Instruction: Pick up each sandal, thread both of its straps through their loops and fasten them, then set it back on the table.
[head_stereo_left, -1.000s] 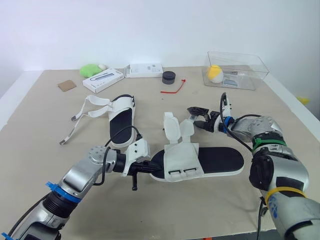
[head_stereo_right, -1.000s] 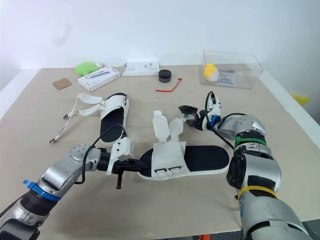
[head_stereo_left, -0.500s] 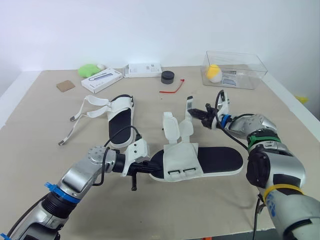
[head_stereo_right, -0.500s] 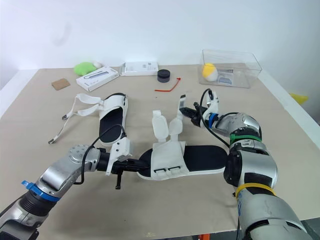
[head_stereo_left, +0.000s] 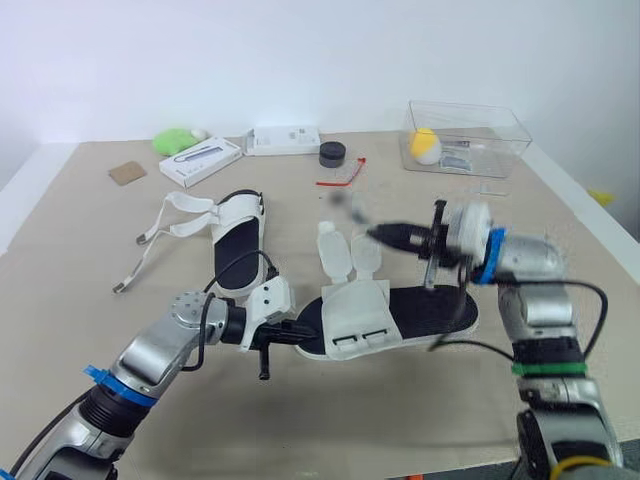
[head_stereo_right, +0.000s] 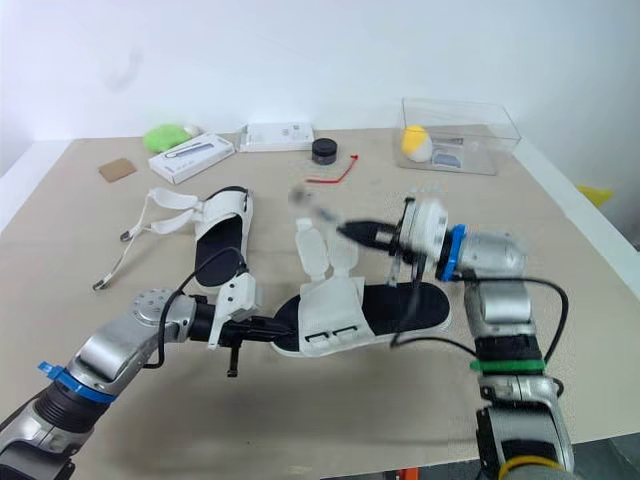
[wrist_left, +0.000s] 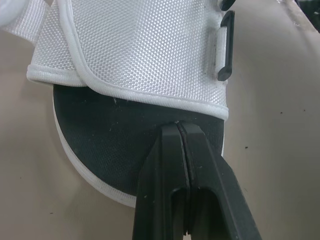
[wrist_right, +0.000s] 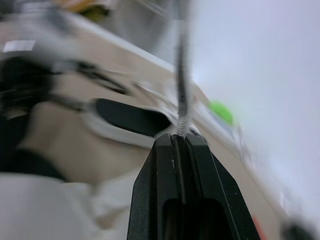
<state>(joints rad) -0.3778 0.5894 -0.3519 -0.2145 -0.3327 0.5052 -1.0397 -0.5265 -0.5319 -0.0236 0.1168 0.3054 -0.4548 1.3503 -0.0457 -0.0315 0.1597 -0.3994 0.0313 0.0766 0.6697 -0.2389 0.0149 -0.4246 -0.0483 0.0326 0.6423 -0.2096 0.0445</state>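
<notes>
The near sandal (head_stereo_left: 435, 308), white with a black insole, lies flat in front of me. Its two white strap tabs (head_stereo_left: 345, 255) stand up unfastened above the wide white flap with two black loops (head_stereo_left: 360, 337). My left gripper (head_stereo_left: 298, 331) is shut, its tips (wrist_left: 178, 125) resting on the insole at the toe, just short of the flap's edge. My right gripper (head_stereo_left: 378, 234) is shut on a strap and hovers above the sandal, pointing at the strap tabs. A second sandal (head_stereo_left: 237, 240) lies farther left with its straps (head_stereo_left: 170, 220) spread open on the table.
At the back right stands a clear box (head_stereo_left: 490, 125) with a yellow ball inside. Along the far edge are a black round cap (head_stereo_left: 332, 154), a red tie (head_stereo_left: 340, 178), two white boxes (head_stereo_left: 203, 160) (head_stereo_left: 285, 138), a green object (head_stereo_left: 175, 140) and a brown card (head_stereo_left: 126, 173).
My right gripper has gone from open to shut and has lifted off the table, now pointing at the strap tabs from above. The left gripper has stayed at the toe.
</notes>
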